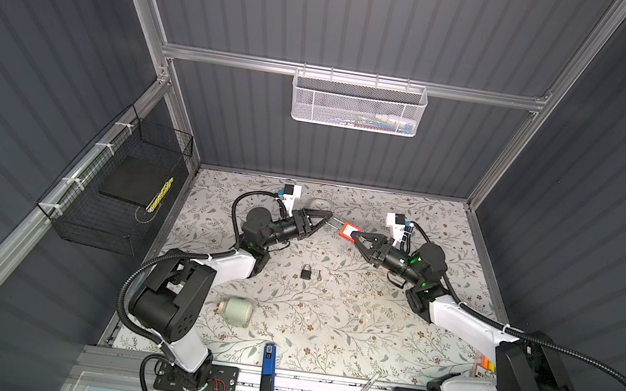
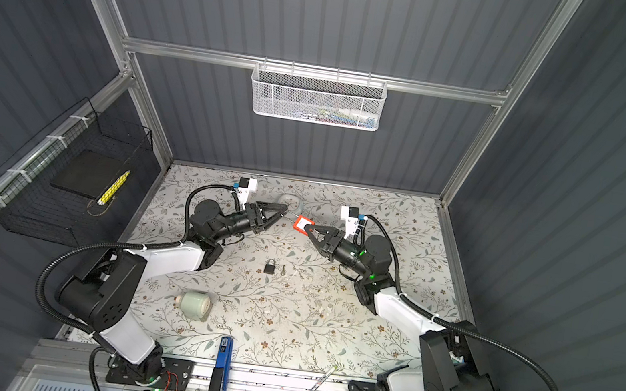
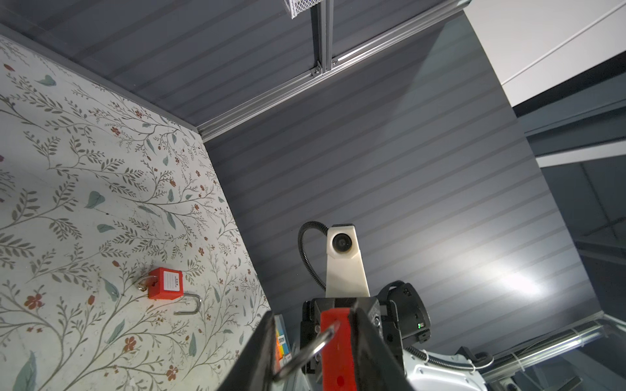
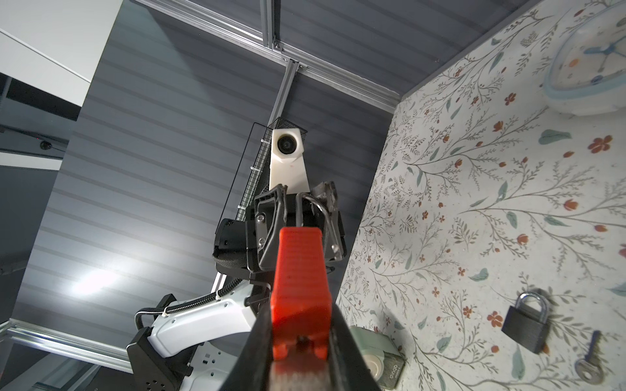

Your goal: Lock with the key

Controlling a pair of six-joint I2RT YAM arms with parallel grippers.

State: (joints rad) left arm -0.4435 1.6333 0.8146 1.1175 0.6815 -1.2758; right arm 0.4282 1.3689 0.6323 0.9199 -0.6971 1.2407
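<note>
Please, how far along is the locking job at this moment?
Done: the red padlock is off the table, its body clamped in the right pincer. In hand: the left pincer is at its shackle, which looks open. Left: pressing the shackle shut and the key step; a key lies untouched beside the black padlock.

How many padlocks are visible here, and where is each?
3. One red padlock is in the right hand. A black padlock lies mid-table beside a key. A second red padlock lies open near the table edge. Others may be hidden.
</note>
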